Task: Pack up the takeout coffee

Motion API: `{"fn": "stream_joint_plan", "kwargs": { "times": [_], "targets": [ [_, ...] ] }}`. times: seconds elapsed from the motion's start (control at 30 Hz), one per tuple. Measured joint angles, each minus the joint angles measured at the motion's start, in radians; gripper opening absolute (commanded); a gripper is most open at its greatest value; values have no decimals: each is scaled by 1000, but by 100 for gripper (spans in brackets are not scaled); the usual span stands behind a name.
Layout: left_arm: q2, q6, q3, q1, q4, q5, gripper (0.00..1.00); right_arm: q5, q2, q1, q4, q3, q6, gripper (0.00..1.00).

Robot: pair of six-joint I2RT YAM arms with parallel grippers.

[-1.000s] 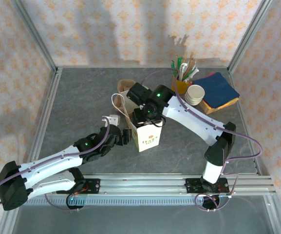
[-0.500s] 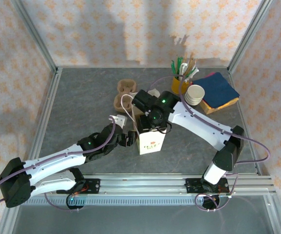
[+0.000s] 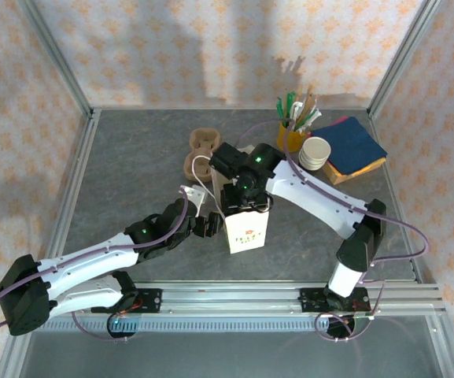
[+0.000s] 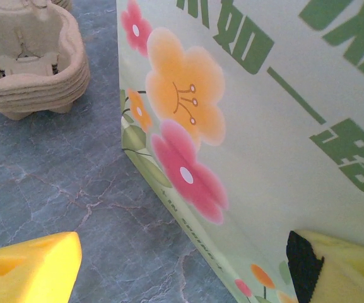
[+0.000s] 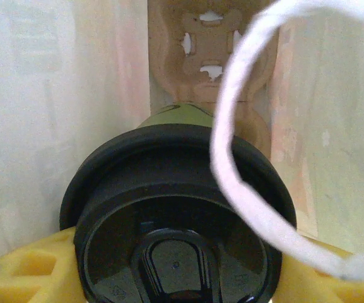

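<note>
Nearest the frame rail [image 3: 289, 298], the left jaws stand wide at the foot of the flower-printed paper bag [image 3: 245, 227]. One yellow finger [image 4: 30, 268] rests clear of it over the grey stone-look counter [image 3: 124, 169], the other at the bag's wall. At the bag's mouth the right jaws hold the takeout coffee [image 5: 178, 214] by its sides, black lid up. The cup is between the bag's walls, above a cardboard insert [image 5: 208, 60] at the bottom, and a white handle loop [image 5: 235, 158] crosses the lid. To finish well, the cup should likely go straight down, upright, into the insert's well, clear of the handle, with the bag steadied before release. A stack of pulp trays [image 3: 201, 150] lies at 11 o'clock from the bag; a yellow cup of straws [image 3: 293, 134], white cups [image 3: 315, 153] and blue napkins [image 3: 355, 142] sit at 1 to 2 o'clock. Floral-papered walls [image 3: 171, 47] close in the cell
</note>
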Motion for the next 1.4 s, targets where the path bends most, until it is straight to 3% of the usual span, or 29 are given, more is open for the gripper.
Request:
{"fn": "stream_joint_plan", "kwargs": {
  "times": [0.83, 1.4],
  "targets": [
    [16, 8, 2, 0, -2, 4, 86, 6, 29, -7, 6, -26, 24, 52],
    [-15, 60, 72, 0, -145, -12, 88, -21, 11, 3, 26, -76, 26, 52]
  ]
}}
